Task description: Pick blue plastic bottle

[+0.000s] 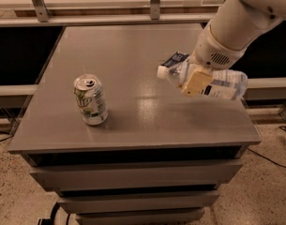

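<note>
The blue plastic bottle [217,82] is clear and bluish, with a white cap pointing left and a white-and-blue label. It hangs sideways in the air above the right part of the grey table [133,121]. My gripper [198,80] is shut on the bottle at its middle. A cream finger pad [197,81] shows across the front of the bottle. The white arm reaches in from the upper right.
A green-and-white soda can [90,99] stands upright on the left part of the table. A small dark blue packet [174,59] lies on the table behind the bottle, partly hidden by the bottle. A metal rail runs behind the table. Drawers sit below the tabletop.
</note>
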